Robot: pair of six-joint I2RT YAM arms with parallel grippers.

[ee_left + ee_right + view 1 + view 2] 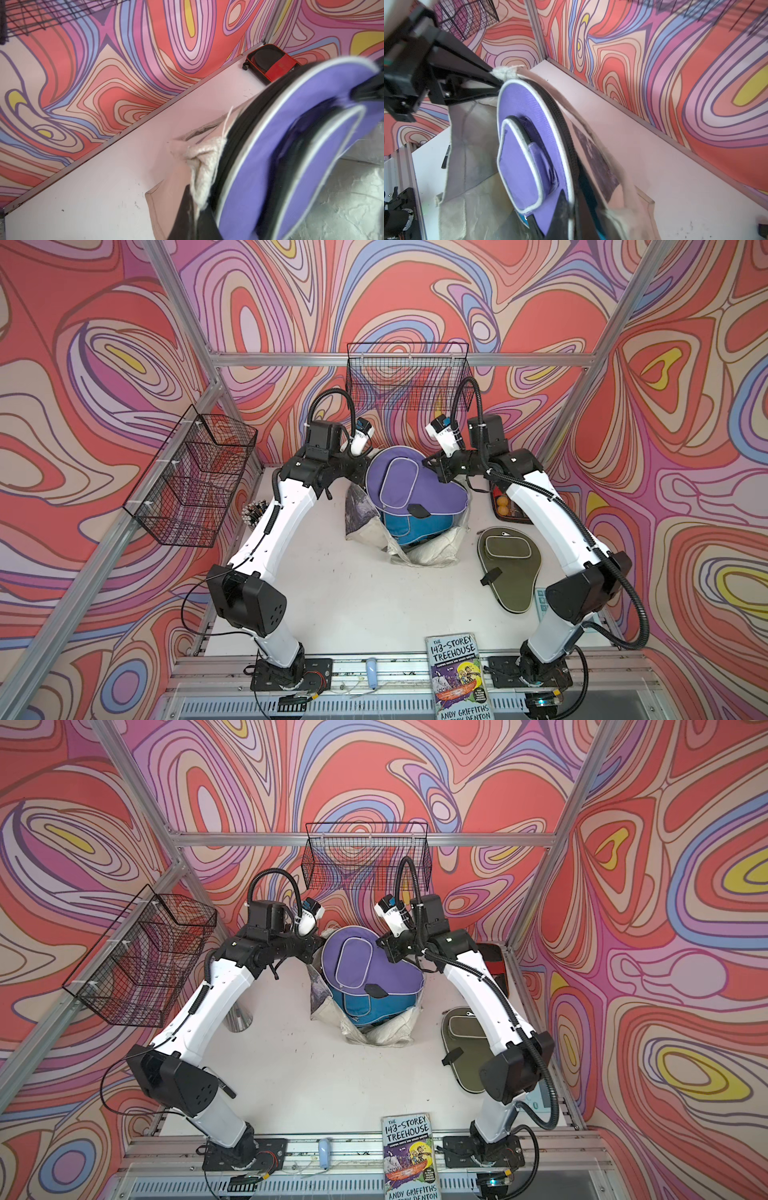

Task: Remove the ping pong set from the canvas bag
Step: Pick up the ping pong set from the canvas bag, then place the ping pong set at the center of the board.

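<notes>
1. Right wrist view: the left tool (495, 80) is seen clamped shut on the cream woven handle (504, 71) at the mouth of the cream-white soft canvas bag (471, 145). The bag is judged to be pinned this way so that it is not dragged along with its contents.
2. The purple paddle-shaped zip cover (529, 145) is shown raised at the bag's mouth, its rim just beside the handle. Whether any part is inside the bag cannot be told.
3. In the left wrist view the right tool (363, 91) appears only as a dark blur, closed narrowly on the purple cover's rim. An edge grip is judged to suit so flat a thing.
4. Only the left wrist view clearly shows a black rectangular case with a red band (270, 62), set on the white bench (104, 187) beyond the bag, against the wall.
5. The top views show a blue zip cover (415, 524) lying in the bag beneath the purple one, and so not yet removed.
6. An olive paddle-shaped zip cover (505, 568) is seen there flat on the bench to the right of the bag, judged already out. Two orange balls (503, 506) are glimpsed under the right arm, also right of the bag.
</notes>
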